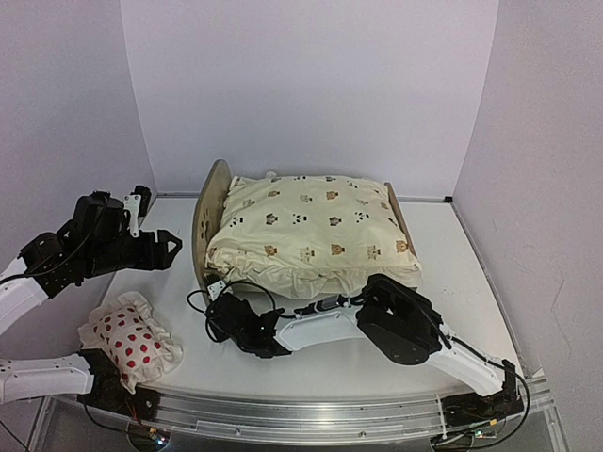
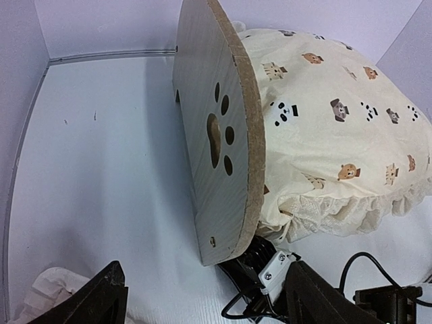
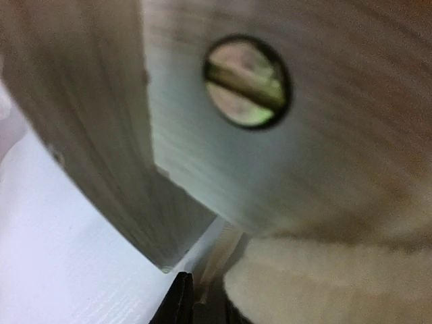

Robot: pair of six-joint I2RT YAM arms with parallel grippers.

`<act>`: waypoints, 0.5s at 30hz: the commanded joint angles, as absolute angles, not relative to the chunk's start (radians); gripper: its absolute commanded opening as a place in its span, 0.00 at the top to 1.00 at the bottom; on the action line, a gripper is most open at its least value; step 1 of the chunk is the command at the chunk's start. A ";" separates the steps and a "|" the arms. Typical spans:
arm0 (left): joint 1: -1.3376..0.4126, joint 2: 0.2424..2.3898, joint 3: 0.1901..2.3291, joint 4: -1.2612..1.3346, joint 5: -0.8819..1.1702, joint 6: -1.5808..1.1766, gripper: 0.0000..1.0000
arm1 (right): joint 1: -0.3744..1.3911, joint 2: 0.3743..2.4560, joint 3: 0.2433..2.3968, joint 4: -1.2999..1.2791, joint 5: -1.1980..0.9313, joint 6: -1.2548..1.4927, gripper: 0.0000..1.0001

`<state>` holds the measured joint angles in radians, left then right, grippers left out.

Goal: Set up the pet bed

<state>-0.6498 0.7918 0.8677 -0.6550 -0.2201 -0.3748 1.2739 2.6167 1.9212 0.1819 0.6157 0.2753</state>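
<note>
Beneath cushion [image 1: 311, 226], pet bed [image 1: 209, 217] base unseen

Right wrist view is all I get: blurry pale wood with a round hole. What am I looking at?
Observer: The near bottom corner of the small light-wood pet bed, at its rounded headboard; the right gripper is down close beside it.
Operator: Is anything on the bed?
Observer: A cream animal-print cushion covers it.
Operator: And the other arm?
Observer: The left gripper hovers open and empty, left of the headboard.
</note>
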 commanded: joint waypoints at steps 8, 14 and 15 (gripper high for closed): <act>-0.654 0.782 0.855 -0.644 -0.218 -0.371 0.19 | 1.254 2.668 1.891 0.228 0.715 0.195 0.90; -0.654 0.785 0.851 -0.641 -0.218 -0.371 0.19 | 1.243 2.686 1.885 0.278 0.677 0.192 0.98; -0.653 0.786 0.851 -0.641 -0.218 -0.371 0.19 | 1.243 2.684 1.878 0.290 0.667 0.187 1.00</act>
